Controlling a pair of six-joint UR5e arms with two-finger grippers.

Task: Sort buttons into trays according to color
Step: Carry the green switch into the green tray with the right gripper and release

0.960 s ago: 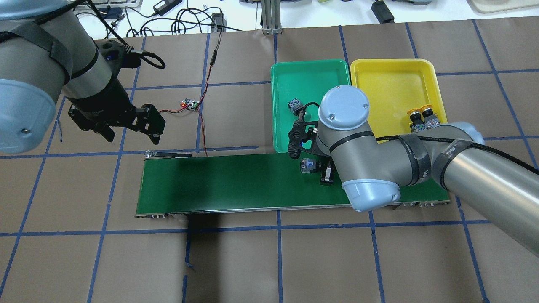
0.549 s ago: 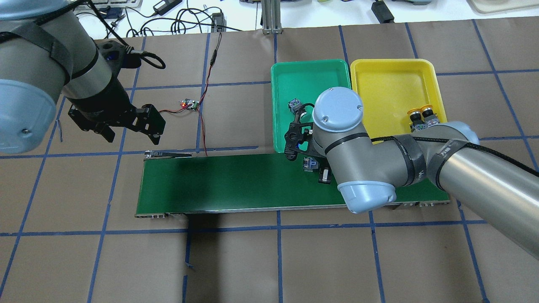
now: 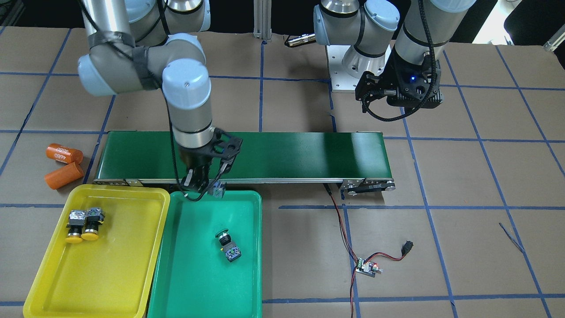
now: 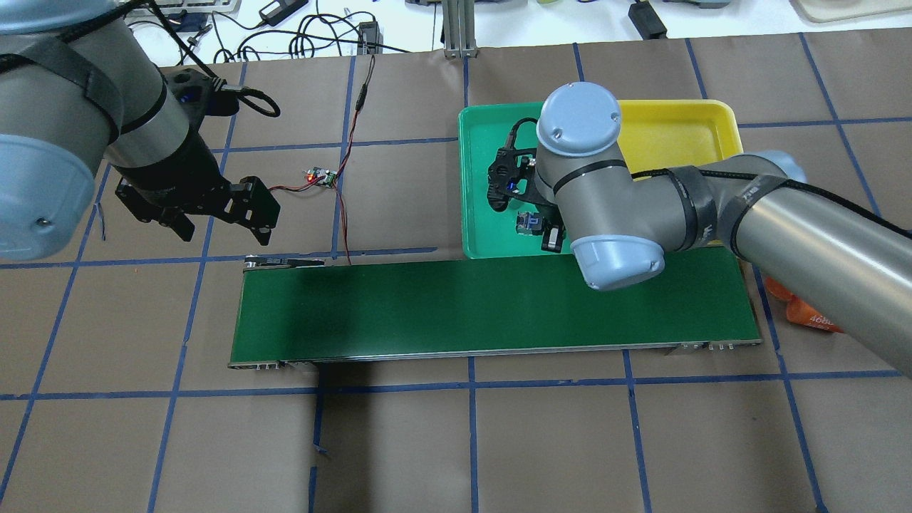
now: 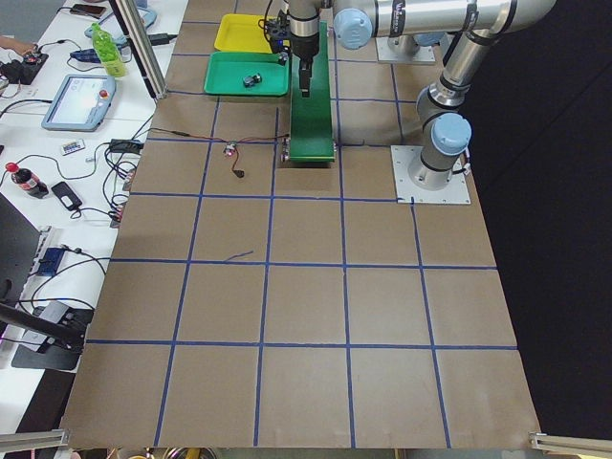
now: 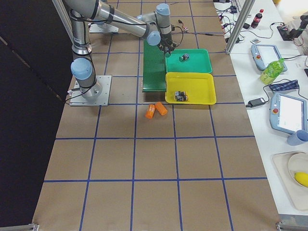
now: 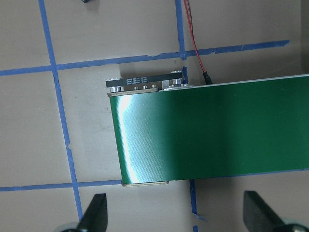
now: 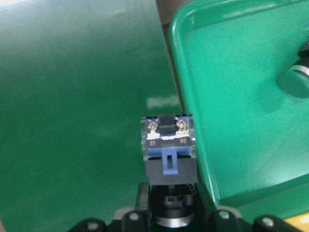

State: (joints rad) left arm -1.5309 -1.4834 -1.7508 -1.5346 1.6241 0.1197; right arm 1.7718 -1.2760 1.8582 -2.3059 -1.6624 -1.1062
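Observation:
My right gripper (image 3: 205, 184) is shut on a button (image 4: 529, 223), gripping its cap with the grey and blue switch body (image 8: 169, 153) sticking out. It holds the button over the near edge of the green tray (image 4: 474, 214), where tray meets belt. The cap looks green but is mostly hidden between the fingers. One green button (image 3: 227, 245) lies on its side in the green tray (image 3: 194, 282). Two yellow buttons (image 3: 83, 219) lie in the yellow tray (image 3: 101, 274). My left gripper (image 4: 224, 231) is open and empty above the table, beyond the belt's left end.
A long dark-green conveyor belt (image 4: 463, 306) runs along the near side of both trays. Two orange cylinders (image 3: 64, 163) lie beside the belt's end by the yellow tray. A small circuit board (image 3: 367, 267) with red and black wires lies on the table.
My right gripper has carried the button from above the belt away from the robot to the green tray's near edge. The left arm has not moved.

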